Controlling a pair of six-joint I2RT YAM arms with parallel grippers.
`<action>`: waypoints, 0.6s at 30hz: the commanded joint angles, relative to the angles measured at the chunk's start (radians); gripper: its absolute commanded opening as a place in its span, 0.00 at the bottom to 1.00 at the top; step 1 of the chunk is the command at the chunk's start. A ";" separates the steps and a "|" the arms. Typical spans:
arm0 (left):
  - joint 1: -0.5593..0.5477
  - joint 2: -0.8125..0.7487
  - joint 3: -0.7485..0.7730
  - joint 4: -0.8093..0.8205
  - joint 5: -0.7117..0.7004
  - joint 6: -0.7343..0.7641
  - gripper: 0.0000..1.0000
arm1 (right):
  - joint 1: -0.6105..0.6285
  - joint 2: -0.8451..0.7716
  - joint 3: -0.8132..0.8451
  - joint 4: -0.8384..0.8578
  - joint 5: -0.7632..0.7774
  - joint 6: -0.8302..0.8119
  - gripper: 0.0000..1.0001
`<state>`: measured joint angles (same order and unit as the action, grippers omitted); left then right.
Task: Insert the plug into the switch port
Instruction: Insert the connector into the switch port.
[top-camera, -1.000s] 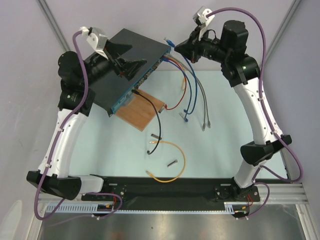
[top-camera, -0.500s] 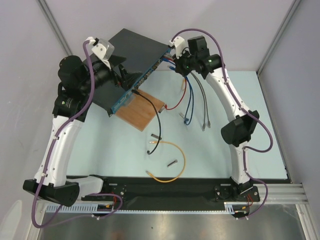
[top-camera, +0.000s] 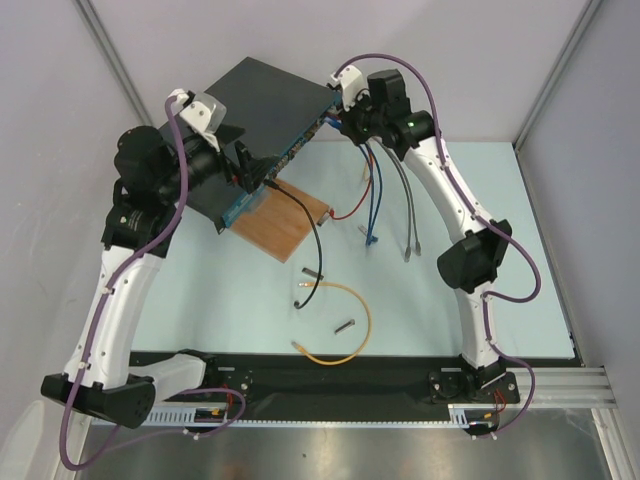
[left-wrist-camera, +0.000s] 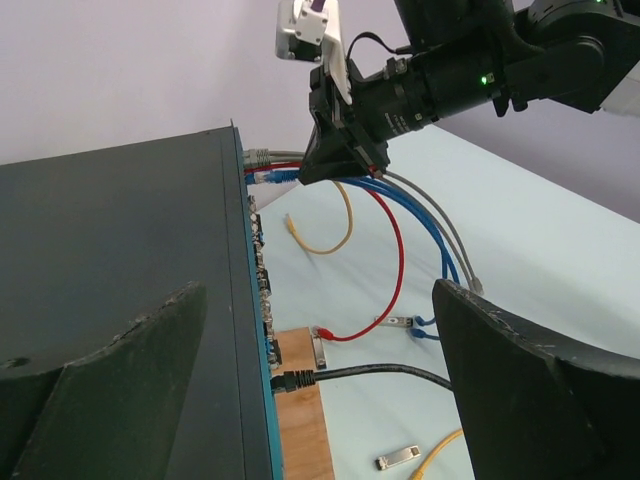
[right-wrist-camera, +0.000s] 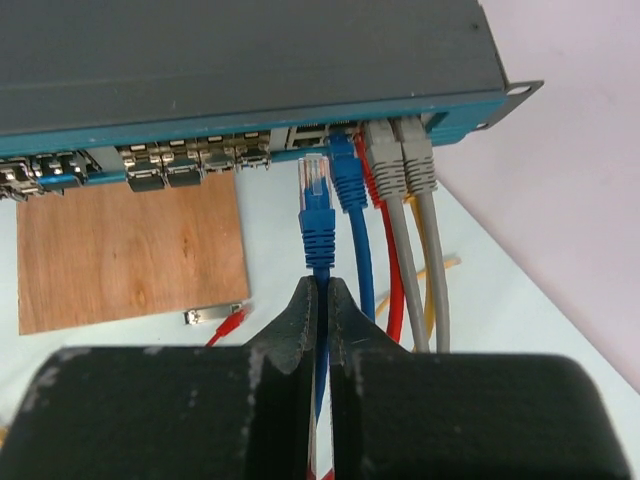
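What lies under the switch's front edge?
A brown wooden board pokes out from beneath the switch; how far it runs underneath is hidden by the switch's body.

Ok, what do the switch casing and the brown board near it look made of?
Switch: probably painted sheet metal, with a matte dark grey top, a blue front and thin crisp edges. Board: wood, its bare brown face showing visible grain, possibly plywood.
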<state>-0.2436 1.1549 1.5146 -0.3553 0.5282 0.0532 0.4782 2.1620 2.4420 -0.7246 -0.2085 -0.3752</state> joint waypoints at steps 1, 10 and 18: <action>0.003 -0.026 -0.010 0.022 -0.016 -0.004 1.00 | 0.007 -0.036 0.031 0.080 0.001 -0.010 0.00; 0.003 -0.012 -0.008 0.044 0.000 -0.026 1.00 | 0.014 0.005 0.035 0.126 0.072 -0.031 0.00; 0.003 -0.012 -0.010 0.045 0.003 -0.016 1.00 | 0.028 0.030 0.046 0.134 0.073 -0.051 0.00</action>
<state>-0.2436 1.1515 1.4998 -0.3450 0.5262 0.0429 0.4915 2.1738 2.4424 -0.6365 -0.1524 -0.4004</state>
